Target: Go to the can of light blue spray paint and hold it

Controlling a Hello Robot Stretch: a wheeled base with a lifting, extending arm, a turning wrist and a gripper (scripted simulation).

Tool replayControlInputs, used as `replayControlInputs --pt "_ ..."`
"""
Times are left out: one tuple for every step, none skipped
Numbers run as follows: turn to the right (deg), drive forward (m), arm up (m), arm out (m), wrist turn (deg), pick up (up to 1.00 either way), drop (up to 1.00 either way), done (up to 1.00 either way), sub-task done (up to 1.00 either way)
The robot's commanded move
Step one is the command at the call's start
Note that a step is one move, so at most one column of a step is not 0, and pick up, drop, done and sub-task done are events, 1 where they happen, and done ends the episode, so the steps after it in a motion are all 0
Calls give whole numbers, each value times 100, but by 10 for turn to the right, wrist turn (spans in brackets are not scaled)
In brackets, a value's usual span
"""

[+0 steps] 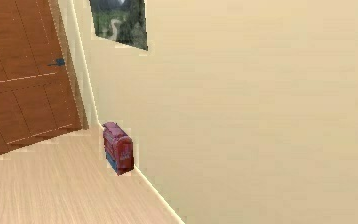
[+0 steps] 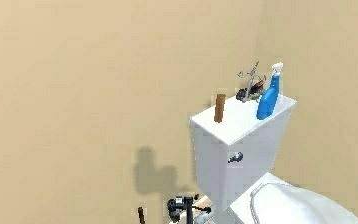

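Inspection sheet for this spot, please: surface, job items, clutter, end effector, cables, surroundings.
Surface: white toilet tank lid, three things standing on it.
Job's things: blue spray bottle, white trigger top, upright near the lid's right end.
Clutter: brown cylinder on the lid's left; dark wiry thing just left of the bottle; red box on the floor against the wall.
End effector: dark piece at the bottom of the arm side view.
Cables: nothing seen.
Surroundings: beige walls, wooden door, dark picture, wood floor.

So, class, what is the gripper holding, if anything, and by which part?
Cannot tell: the gripper is too unclear. The spray bottle stands on the toilet tank.
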Motion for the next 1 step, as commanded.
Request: replayControlInputs --pt "0 0 -30 0 0 0 0 0 0"
